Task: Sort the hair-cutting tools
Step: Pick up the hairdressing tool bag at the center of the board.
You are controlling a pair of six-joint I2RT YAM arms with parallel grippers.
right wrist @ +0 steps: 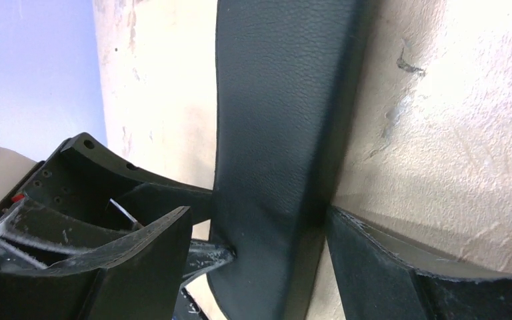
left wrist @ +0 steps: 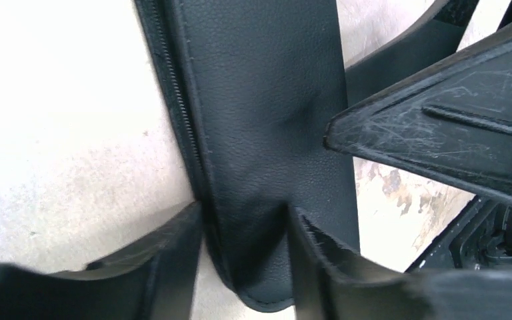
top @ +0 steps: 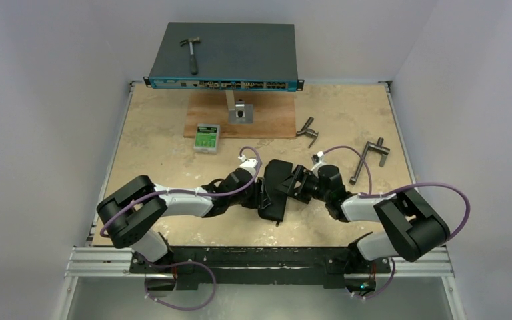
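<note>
Your black zippered pouch lies mid-table, in the centre of the top view, with its long axis running top to bottom of the frame, slightly tilted. Your left gripper reaches in low from the left, and its fingers pinch the pouch's zipped edge. Your right gripper reaches in from the right and straddles the pouch with one finger touching; you can't tell whether it clamps. There is one pouch, two grey T-handle tools at right, and one hammer at the top.

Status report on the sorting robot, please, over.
Left gripper clamps black case; right gripper straddles it, grip unclear. No scissors or comb visible. Nothing blocking.
</note>
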